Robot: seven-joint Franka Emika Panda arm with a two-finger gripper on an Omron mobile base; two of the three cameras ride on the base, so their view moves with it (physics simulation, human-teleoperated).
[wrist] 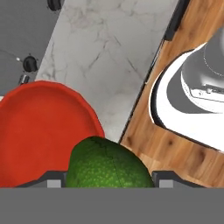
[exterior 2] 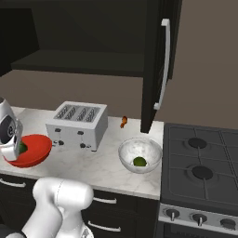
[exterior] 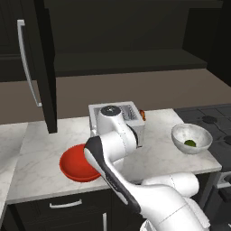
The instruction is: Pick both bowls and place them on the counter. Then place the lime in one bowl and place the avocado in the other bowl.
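While the gripper (wrist: 109, 177) stands clamped wide around the avocado (wrist: 109, 164), the red bowl (wrist: 41, 131) lies toward ten o'clock in the hand view, partly under the fruit. The lime (exterior 2: 139, 161) already sits in the white bowl (exterior 2: 140, 153).

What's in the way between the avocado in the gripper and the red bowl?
Nothing visible. The gripper holds the avocado right at the red bowl's rim, with bare red bowl surface beside it. The toaster stands off to the side.
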